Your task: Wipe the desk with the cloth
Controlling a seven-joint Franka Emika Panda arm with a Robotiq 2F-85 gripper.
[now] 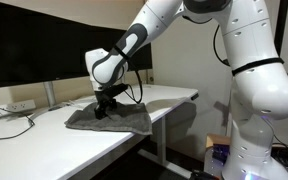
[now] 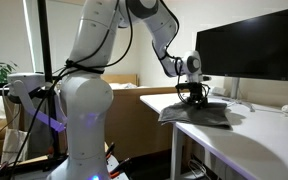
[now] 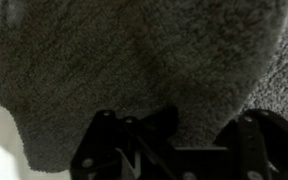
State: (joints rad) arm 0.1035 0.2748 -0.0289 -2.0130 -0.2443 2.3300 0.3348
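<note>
Claw (image 3: 189,150) sits on grey cloth (image 3: 134,60); can't tell how far open. Looks soft, light, likely bunches on bench (image 1: 44,145); best pinch a central fold.

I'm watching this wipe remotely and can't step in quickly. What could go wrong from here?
1. The cloth lies close to the edge of the desk in an exterior view; a stroke toward that edge might drag it off.
2. The monitor stands just behind the gripper; a wide sweep backward could bump it.
</note>
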